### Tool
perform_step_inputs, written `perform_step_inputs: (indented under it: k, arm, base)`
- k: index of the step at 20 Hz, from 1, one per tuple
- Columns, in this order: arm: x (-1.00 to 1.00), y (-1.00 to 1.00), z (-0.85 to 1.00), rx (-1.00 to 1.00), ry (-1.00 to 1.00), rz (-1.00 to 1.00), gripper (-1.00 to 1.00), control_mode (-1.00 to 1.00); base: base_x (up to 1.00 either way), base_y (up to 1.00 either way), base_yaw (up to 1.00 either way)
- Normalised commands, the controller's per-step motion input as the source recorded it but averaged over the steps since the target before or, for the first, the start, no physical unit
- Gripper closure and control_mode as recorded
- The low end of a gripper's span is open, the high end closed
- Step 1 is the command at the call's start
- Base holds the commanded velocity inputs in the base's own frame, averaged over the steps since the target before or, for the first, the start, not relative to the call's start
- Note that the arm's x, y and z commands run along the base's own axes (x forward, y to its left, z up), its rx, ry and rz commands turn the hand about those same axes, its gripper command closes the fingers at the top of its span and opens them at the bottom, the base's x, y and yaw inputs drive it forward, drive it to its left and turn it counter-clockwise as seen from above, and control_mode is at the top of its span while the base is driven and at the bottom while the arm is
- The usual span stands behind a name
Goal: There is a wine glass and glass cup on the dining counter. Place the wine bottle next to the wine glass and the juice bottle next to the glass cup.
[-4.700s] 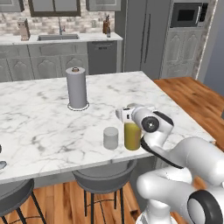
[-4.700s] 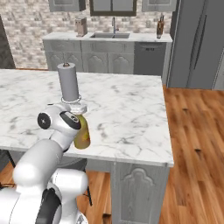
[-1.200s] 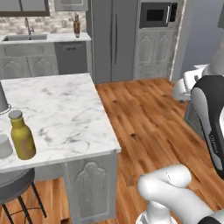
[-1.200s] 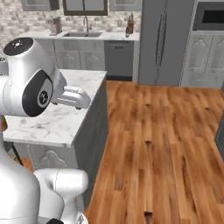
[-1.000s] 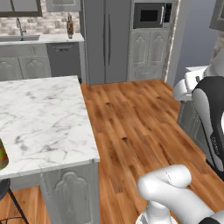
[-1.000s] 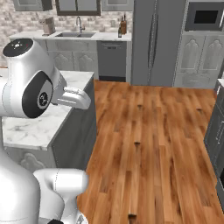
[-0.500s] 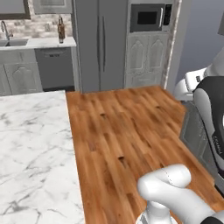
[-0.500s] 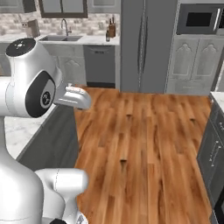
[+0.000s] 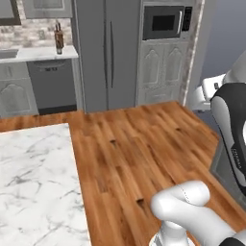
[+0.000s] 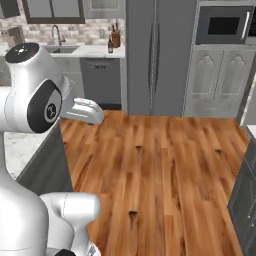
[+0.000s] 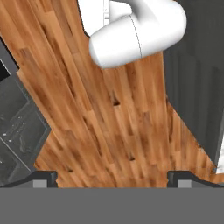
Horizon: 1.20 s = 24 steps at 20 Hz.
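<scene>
You are between jobs: driving off to look for the wine bottle.

The biggest thing is one wood floor (image 11: 109,118), right under your tool (image 11: 112,177). The tool's two tips sit wide apart with only floor between them, so it is open and holds nothing. One dining desk (image 9: 33,182) with a white marble top is off to the side of the arm; the part you see has nothing on it. One tall grey fridge (image 9: 108,53) stands far ahead, with one microwave (image 9: 166,21) beside it. One small dark bottle (image 9: 59,38) stands on the far desk by the sink. It may be the wine bottle, but it is too small to tell. I think your next move is to drive closer and check.
</scene>
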Motion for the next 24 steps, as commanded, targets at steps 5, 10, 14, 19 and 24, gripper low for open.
perform_step_inputs:
  k: [5,10,14,19,24]
  arm:
    - [0.00,0.00,0.00,0.00,0.00,0.00,-1.00,1.00]
    - [0.00,0.00,0.00,0.00,0.00,0.00,-1.00,1.00]
    - [0.00,0.00,0.00,0.00,0.00,0.00,-1.00,1.00]
    - [0.00,0.00,0.00,0.00,0.00,0.00,-1.00,1.00]
    - [0.00,0.00,0.00,0.00,0.00,0.00,-1.00,1.00]
  base:
    - [1.00,0.00,-0.07]
    - [1.00,0.00,-0.01]
    - [1.00,0.00,0.00]
    - [1.00,0.00,0.00]
    - [1.00,0.00,0.00]
